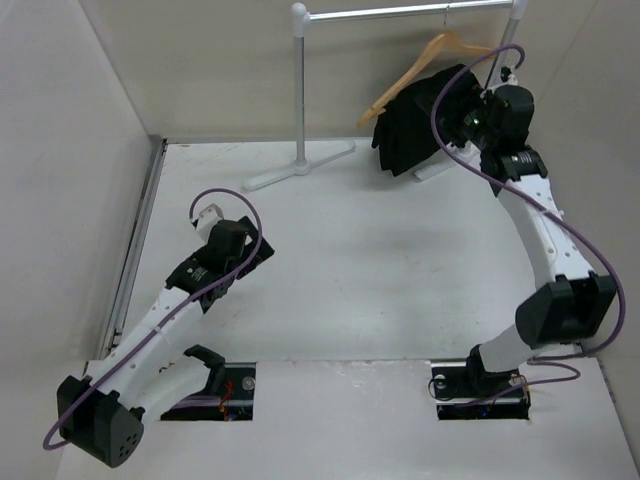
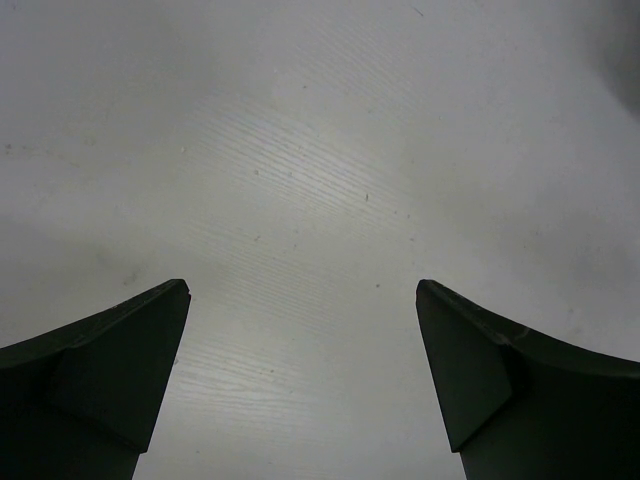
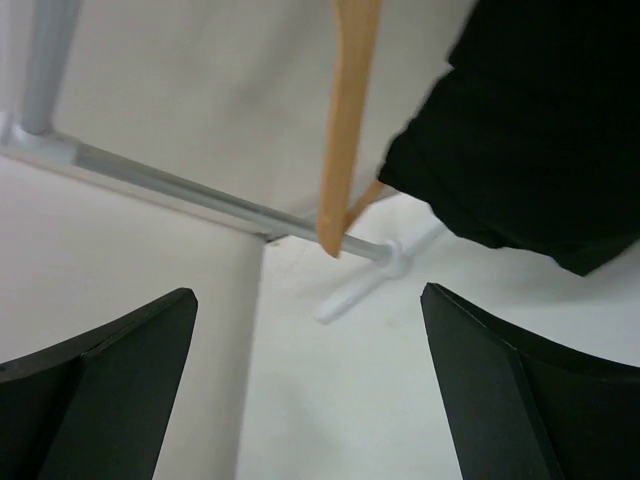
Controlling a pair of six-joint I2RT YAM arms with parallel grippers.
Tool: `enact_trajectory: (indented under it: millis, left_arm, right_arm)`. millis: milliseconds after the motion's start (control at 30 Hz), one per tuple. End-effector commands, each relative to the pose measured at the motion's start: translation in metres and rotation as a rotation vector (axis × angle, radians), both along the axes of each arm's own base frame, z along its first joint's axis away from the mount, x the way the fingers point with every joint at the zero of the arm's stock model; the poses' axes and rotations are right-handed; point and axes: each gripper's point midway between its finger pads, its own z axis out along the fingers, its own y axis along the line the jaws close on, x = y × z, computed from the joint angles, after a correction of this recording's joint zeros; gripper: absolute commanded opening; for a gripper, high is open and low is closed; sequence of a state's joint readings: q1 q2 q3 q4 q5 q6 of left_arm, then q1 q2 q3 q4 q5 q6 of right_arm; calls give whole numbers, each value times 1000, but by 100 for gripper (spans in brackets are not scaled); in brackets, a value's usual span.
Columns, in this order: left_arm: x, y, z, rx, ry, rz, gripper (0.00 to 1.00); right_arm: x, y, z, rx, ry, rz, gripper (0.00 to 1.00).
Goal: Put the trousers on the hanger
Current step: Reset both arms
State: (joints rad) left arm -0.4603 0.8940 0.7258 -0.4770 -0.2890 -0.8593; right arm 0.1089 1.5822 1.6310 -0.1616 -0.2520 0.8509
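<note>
Trousers (image 1: 415,125): draped on the hanger (image 1: 400,85), which hangs from the rail (image 1: 400,12).
Right gripper (image 3: 310,300): jaws spread, holding nothing, just beside the trousers; contact unclear.
Left gripper (image 2: 300,290): jaws spread, holding nothing, above the table (image 2: 320,150).

You can read no words, numbers or signs in any view. The trousers (image 1: 415,125), the hanger (image 1: 405,78) and the surface (image 1: 350,260) all look plain, with no label or mark on them.
</note>
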Motion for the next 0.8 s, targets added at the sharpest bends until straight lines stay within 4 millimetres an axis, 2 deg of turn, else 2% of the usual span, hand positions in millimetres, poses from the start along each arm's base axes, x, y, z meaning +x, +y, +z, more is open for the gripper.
enact_trajectory:
  millis: [0,133,200,233,333,400,467,600,733,767]
  left_arm:
    - [18,-12,21,-34,-37,-10,100]
    - [23,-19,12,-15,11,-31,100]
    - [25,-23,5,-4,43,-42,100]
    - [26,-25,2,0,56,-47,100]
    - [28,-30,-5,16,92,-63,100]
    - [28,-32,-9,30,112,-72,100]
    - [28,-32,-13,43,133,-76,100]
    - [28,-33,-13,70,143,-95,100]
    - [27,-29,-12,77,135,-95,100]
    - [26,-27,-14,78,138,-94,100]
  right_arm:
    - [-33,-32,-30,-177,69,-121,100]
    - [-82,-84,-113,-398,325,-304,100]
    - [-112,-103,-154,-488,466,-356,100]
    - [-126,-106,-173,-514,523,-352,100]
    - [-158,-110,-207,-551,601,-350,100]
    - [-174,-110,-217,-569,582,-377,100]
    - [-185,-106,-219,-563,537,-384,100]
    - [-196,-91,-217,-458,471,-342,100]
    - [-203,-91,-235,-411,507,-326,100]
    - [-204,-93,-238,-409,515,-328,89]
